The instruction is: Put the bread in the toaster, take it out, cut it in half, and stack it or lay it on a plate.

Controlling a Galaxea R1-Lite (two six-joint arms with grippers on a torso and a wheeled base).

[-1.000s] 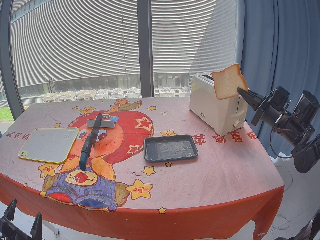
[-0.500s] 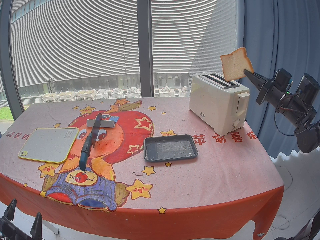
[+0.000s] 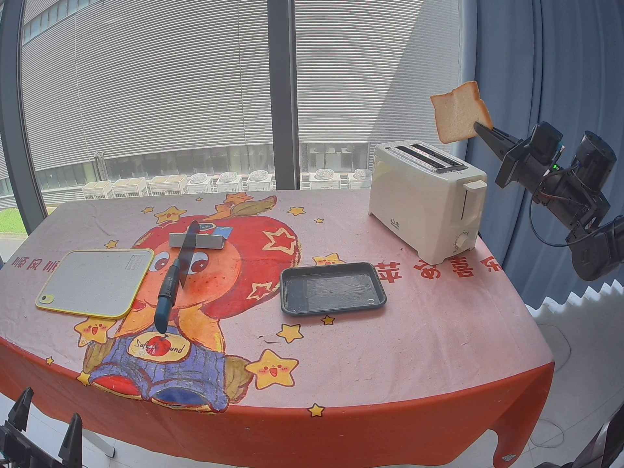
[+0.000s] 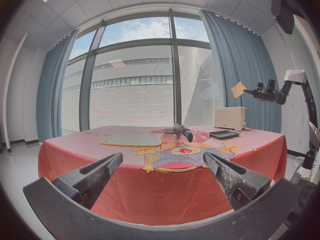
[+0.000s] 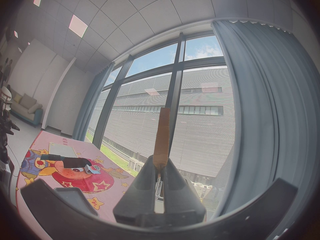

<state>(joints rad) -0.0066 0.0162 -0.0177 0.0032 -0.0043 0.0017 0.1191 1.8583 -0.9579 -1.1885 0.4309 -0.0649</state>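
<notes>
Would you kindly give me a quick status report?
Right tool shut on bread, held above toaster. Left tool open, low before table. Nothing between bread and toaster.

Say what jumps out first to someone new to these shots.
A slice of bread pinched at one corner by the right gripper, high in the air above the right end of the white toaster at the far right. Then the bright cartoon tablecloth, with a knife beside a cutting board on the left and a dark tray in the middle.
</notes>
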